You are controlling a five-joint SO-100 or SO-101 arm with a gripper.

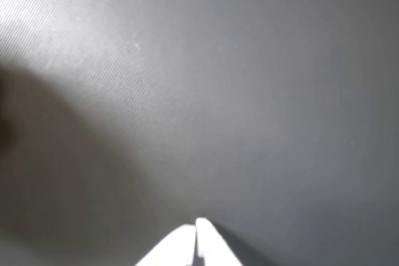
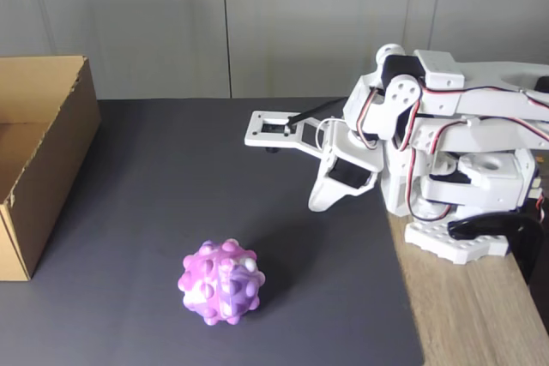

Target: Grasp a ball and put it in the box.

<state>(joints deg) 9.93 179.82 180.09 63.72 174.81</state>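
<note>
One ball (image 2: pixel 221 282) (knobby, marbled), one box (image 2: pixel 43 156), one arm (image 2: pixel 429 143)

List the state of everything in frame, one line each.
ball: resting on the dark mat, ungrasped, outside the box.
box: open at the top, on the mat at the left edge of the fixed view; no ball in the part that shows.
gripper: shut, holding nothing, over bare mat in the wrist view.
mat: lying flat on the wooden table.

Knobby pink-purple ball (image 2: pixel 221 282) near open cardboard box (image 2: pixel 53 169)
</note>
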